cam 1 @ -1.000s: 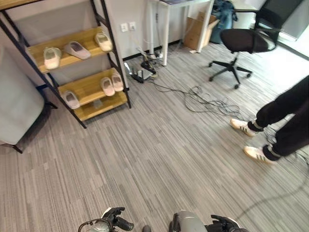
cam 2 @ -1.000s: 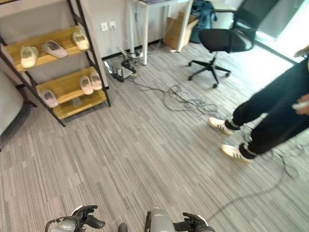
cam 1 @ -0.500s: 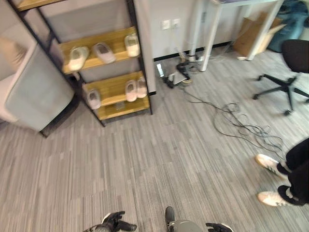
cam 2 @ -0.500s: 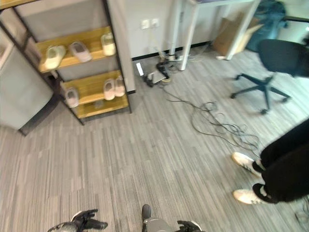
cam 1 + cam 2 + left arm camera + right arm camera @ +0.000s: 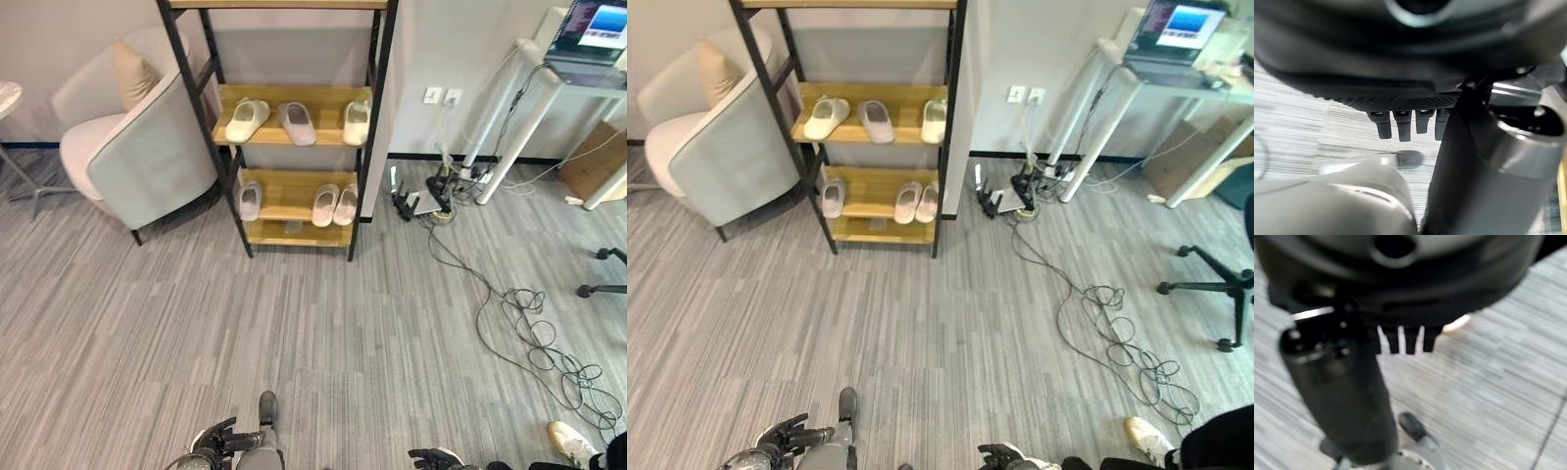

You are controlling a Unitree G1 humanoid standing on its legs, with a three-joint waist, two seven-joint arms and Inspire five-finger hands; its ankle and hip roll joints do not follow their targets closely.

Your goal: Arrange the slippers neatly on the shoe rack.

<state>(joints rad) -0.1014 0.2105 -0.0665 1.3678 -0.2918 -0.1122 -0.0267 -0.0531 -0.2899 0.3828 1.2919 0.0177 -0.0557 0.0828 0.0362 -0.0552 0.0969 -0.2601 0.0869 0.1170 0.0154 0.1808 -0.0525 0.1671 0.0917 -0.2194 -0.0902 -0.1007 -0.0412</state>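
Note:
The shoe rack (image 5: 373,147), black-framed with wooden shelves, stands against the far wall. Its upper shelf holds a cream slipper (image 5: 247,119), a grey-pink slipper (image 5: 297,122) and another cream slipper (image 5: 357,121). On the lower shelf a single pale slipper (image 5: 251,200) lies at the left and a pair (image 5: 334,205) sits side by side at the right. My left hand (image 5: 217,441) and right hand (image 5: 431,457) hang low over the carpet, far from the rack. Both are open, with relaxed fingers (image 5: 1400,125) holding nothing. The right hand's fingers (image 5: 1405,340) point at bare floor.
A grey armchair (image 5: 137,147) with a cushion stands left of the rack. At the right are a white desk (image 5: 549,88) with a laptop, a power strip (image 5: 421,201), loose cables (image 5: 529,333), a chair base (image 5: 607,274) and a person's shoe (image 5: 573,443).
The camera has swung round, so the rack now stands straight ahead and the person has slid almost out of view. Both hands stay low and empty.

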